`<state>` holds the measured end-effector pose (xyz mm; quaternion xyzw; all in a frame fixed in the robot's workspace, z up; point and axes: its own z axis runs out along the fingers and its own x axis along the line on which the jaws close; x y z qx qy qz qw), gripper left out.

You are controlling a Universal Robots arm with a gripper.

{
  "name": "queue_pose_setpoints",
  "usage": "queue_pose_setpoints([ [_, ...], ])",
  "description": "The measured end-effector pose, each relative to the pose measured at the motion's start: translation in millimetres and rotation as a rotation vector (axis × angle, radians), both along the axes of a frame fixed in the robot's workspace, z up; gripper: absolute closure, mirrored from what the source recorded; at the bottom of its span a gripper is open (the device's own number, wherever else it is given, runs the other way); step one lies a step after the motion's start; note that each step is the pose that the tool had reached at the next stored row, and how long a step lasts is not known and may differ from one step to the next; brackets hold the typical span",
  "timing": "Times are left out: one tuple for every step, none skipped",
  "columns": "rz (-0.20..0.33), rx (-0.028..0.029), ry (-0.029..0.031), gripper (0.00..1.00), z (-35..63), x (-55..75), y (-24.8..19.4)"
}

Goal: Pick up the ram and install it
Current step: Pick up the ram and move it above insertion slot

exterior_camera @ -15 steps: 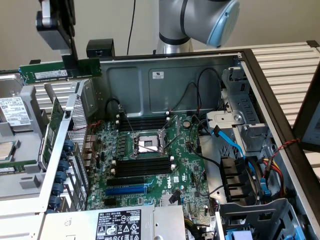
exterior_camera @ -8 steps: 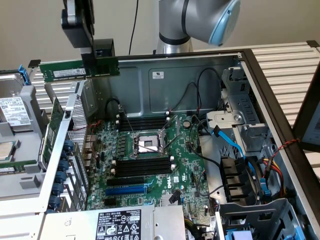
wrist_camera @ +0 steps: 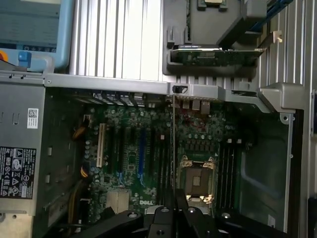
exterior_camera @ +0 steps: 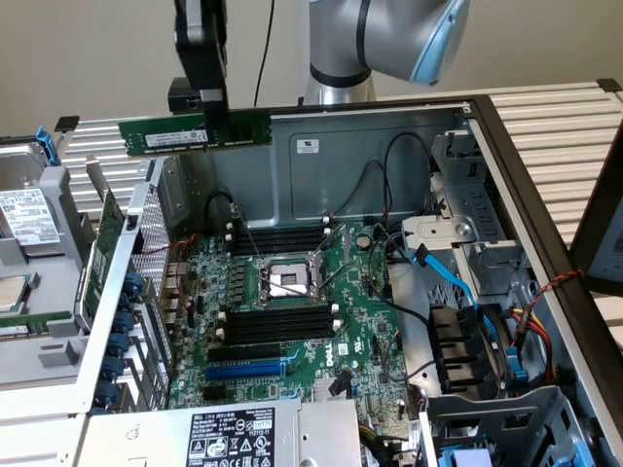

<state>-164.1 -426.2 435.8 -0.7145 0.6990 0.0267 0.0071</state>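
Holding the ram (exterior_camera: 161, 137) clamped between its fingers, the gripper (exterior_camera: 216, 136) hangs well above the open computer case (exterior_camera: 321, 175). The pick-up looks done and the install not yet begun. The stick stands on its long edge, with its long axis running left to right across the exterior view, roughly parallel to the black memory slots (exterior_camera: 277, 321). Seating it calls for aligning that edge exactly over one empty slot.
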Motion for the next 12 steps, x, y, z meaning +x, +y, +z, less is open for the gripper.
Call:
queue_pose_setpoints([
  [0.000,0.0000,0.0000,0.88,0.0,4.5,0.0],
  [0.000,0.0000,0.0000,0.88,-0.1,9.0,0.0],
  [0.000,0.0000,0.0000,0.88,-0.1,13.5,0.0],
  [0.000,-0.0001,0.0000,0.88,-0.2,18.0,0.2],
  [0.000,-0.0001,0.0000,0.88,-0.4,22.6,0.4],
  [0.000,-0.0001,0.0000,0.88,-0.6,27.0,1.1],
  [0.000,-0.0001,0.0000,0.88,-1.1,31.3,2.2],
  [0.000,-0.0002,0.0000,0.88,-1.6,34.3,3.6],
  [0.000,-0.0005,0.0000,0.88,-2.3,37.2,5.7],
  [0.000,-0.0008,0.0000,0.88,-3.0,39.7,7.4],
  [0.000,-0.0009,0.0000,0.88,-3.7,41.9,9.1],
  [0.000,-0.0010,0.0000,0.88,-4.4,44.0,10.6],
])
